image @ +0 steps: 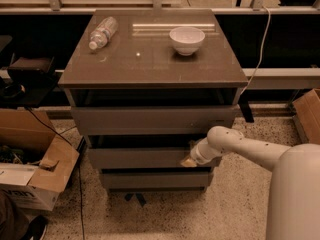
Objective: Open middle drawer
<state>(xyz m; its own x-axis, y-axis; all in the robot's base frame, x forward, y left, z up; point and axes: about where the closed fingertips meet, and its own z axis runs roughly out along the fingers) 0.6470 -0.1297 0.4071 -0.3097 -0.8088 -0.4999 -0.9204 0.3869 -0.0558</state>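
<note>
The grey-brown cabinet has three drawers. The middle drawer (pixel 140 157) is a plain, wide, handleless front panel between the taller top drawer front (pixel 150 120) and the lowest drawer front (pixel 150 179). It stands a little forward of the lowest front, with a dark gap above it. My gripper (pixel 189 160) is at the right part of the middle drawer front, near its lower edge, on the end of my white arm (pixel 240 146) that reaches in from the lower right.
On the cabinet top (pixel 150 59) lie a plastic bottle (pixel 102 32) at the back left and a white bowl (pixel 187 39) at the back right. Cardboard boxes stand on the floor at left (pixel 35 176) and at far right (pixel 307 114). A cable (pixel 257 44) hangs at right.
</note>
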